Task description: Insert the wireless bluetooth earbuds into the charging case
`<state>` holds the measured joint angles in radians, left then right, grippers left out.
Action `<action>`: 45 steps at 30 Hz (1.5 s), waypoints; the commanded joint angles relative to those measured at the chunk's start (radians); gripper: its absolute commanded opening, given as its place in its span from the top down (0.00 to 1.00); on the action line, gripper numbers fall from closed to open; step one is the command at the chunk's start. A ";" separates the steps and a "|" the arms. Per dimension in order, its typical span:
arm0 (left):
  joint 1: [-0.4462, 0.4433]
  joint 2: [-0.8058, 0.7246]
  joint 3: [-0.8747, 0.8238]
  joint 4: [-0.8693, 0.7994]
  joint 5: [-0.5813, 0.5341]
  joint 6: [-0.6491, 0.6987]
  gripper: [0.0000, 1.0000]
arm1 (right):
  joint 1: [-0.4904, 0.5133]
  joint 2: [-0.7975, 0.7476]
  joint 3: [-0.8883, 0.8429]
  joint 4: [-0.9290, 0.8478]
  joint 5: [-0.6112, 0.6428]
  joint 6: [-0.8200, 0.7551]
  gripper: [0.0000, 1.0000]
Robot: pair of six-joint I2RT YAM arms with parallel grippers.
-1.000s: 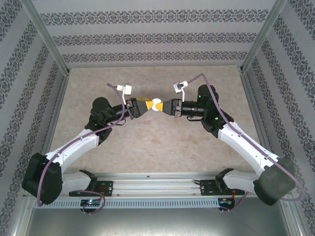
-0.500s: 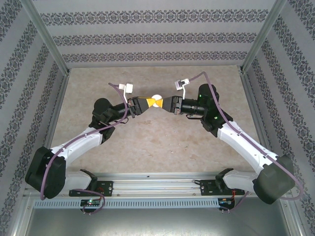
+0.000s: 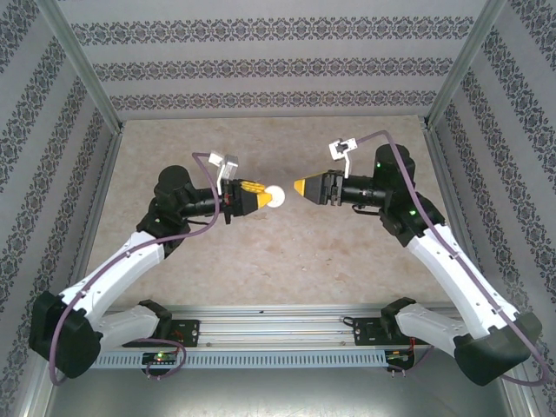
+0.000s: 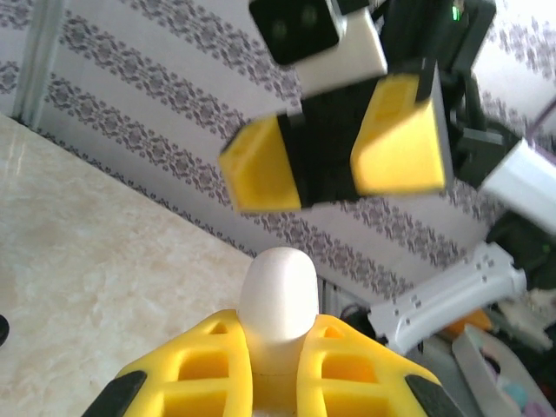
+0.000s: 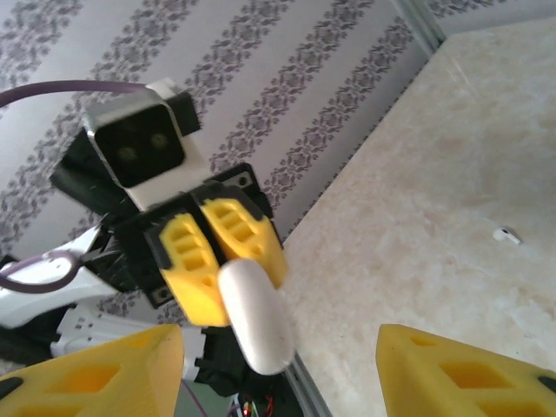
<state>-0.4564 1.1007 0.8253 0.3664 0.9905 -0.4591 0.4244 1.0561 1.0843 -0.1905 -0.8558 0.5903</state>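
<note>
Aloft, charging case point(image 4: 278, 287) in left fingers point(image 4: 229, 346)

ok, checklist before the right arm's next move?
1. Grip: left pincer shut on round white plastic charging case: ok.
2. Clearance: right pincer open, apart from the case: ok.
3. Case lid open for insertion: cannot tell, no seam visible.
4. Target: small white stemmed earbud lying free on beige marbled tabletop: ok.
5. Earbud in right pincer: not ok, it is empty.
</note>
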 commanded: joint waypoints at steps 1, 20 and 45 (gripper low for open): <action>0.001 -0.025 0.012 -0.125 0.104 0.188 0.95 | 0.037 0.011 0.045 -0.105 -0.073 -0.097 0.42; 0.002 0.006 0.030 0.032 0.193 0.052 0.96 | 0.182 0.122 0.146 -0.258 -0.017 -0.253 0.49; 0.004 -0.023 -0.111 0.169 0.068 -0.055 0.49 | 0.184 0.127 0.109 -0.162 0.032 -0.248 0.86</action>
<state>-0.4515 1.0718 0.7383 0.4271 1.0599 -0.4557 0.6125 1.1995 1.2011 -0.3965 -0.8265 0.3408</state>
